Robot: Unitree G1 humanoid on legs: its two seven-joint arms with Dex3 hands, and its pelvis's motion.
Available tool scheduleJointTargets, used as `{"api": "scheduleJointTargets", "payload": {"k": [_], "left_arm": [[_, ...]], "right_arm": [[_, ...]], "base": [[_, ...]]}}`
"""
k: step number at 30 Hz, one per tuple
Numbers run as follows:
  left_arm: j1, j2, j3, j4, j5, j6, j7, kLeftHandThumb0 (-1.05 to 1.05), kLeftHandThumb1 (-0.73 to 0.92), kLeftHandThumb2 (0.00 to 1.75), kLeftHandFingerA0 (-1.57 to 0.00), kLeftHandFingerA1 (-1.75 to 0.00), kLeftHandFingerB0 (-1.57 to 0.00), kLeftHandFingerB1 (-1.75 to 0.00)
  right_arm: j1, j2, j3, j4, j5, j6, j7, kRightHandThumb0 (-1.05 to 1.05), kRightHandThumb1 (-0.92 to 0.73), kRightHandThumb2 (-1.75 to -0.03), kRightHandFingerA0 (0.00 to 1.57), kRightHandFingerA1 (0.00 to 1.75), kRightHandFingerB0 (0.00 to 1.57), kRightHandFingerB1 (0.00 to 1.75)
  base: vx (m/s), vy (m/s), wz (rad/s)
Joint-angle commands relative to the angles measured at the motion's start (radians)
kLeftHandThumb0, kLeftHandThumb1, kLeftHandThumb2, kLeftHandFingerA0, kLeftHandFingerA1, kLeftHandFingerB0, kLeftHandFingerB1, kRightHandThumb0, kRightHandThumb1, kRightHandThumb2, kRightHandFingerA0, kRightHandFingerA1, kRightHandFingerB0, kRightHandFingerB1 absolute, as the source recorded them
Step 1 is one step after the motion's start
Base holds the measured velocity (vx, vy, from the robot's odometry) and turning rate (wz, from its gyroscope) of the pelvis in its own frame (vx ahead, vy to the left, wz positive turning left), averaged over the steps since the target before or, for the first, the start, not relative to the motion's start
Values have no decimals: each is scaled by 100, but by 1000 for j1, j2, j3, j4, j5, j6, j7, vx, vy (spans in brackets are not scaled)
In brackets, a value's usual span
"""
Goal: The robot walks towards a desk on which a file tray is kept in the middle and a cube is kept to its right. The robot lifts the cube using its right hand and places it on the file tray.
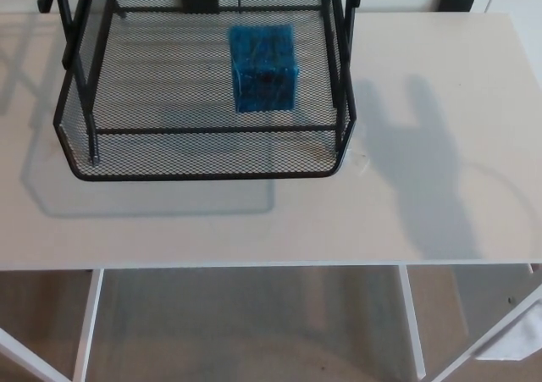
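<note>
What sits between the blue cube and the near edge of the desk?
Head view: from the cube, only the file tray's mesh floor and front rim, then bare desk.

1 head view, steeply down, close over the desk (212, 238).

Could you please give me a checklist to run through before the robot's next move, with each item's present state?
1. Blue cube inside the file tray: ok.
2. Cube sitting flat, apart from the tray's walls: ok.
3. No hand touching the cube: ok.
4. Right hand clear of the tray: cannot tell; it is out of view, and only a shadow falls on the desk.
5. Left hand position: cannot tell, out of view.
</note>
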Motion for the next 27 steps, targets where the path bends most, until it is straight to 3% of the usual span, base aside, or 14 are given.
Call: {"api": "scheduleJointTargets", "payload": {"k": [1,2,3,4,5,8,9,22,23,24,25,27], "left_arm": [[48,23,20,3,-3,-35,9,-46,40,114,-65,-84,-44,-75],[44,21,26,7,-8,-30,10,-46,39,114,-66,-85,-45,-76],[50,26,20,4,-3,-39,-1,-55,36,115,-68,-86,-51,-80],[51,26,20,4,-3,-41,-4,-56,36,113,-68,-86,-49,-78],[51,25,24,5,-7,-38,-3,-53,37,113,-66,-85,-52,-79],[52,21,33,3,-17,-27,4,-51,36,114,-67,-86,-51,-79],[53,27,33,6,-15,-26,10,-43,42,116,-66,-85,-43,-75],[55,30,33,5,-14,-26,12,-43,42,116,-66,-85,-43,-75],[51,34,33,7,-11,-18,26,-41,44,115,-62,-81,-41,-72],[54,36,28,6,-6,-7,41,-32,49,117,-56,-79,-42,-73],[57,39,20,4,3,16,62,-30,49,115,-56,-79,-43,-72],[55,38,18,9,7,15,66,-28,49,116,-57,-79,-42,-72]], "right_arm": [[694,11,-956,413,396,-227,-472,-60,-79,-65,6,38,17,28],[702,19,-940,475,398,-242,-551,-63,-77,-63,14,45,22,28],[705,29,-936,612,465,-257,-608,-69,-58,-90,7,48,18,43],[695,40,-947,662,501,-254,-635,-70,-57,-90,12,50,20,44],[684,71,-949,684,516,-268,-682,-66,-68,-67,32,61,31,41],[673,128,-961,745,563,-318,-739,-58,-75,-62,39,63,35,42],[685,177,-964,737,570,-298,-749,-48,-81,-63,47,87,41,55],[677,179,-990,794,558,-336,-747,-48,-81,-63,47,87,41,55],[671,201,-1011,796,584,-312,-734,-46,-79,-64,57,123,46,60],[748,160,-803,868,409,-252,-608,-57,-55,-87,57,61,32,48],[870,92,-449,974,103,-180,-419,-60,-53,-86,57,59,31,47],[880,76,-363,968,31,-205,-429,-61,-52,-84,61,59,31,46]], "base": [[0,0,0],[0,0,0],[0,0,0],[0,0,0],[0,0,0],[0,0,0],[0,0,0],[0,0,0],[0,0,0],[0,0,0],[0,0,0],[0,0,0]]}}
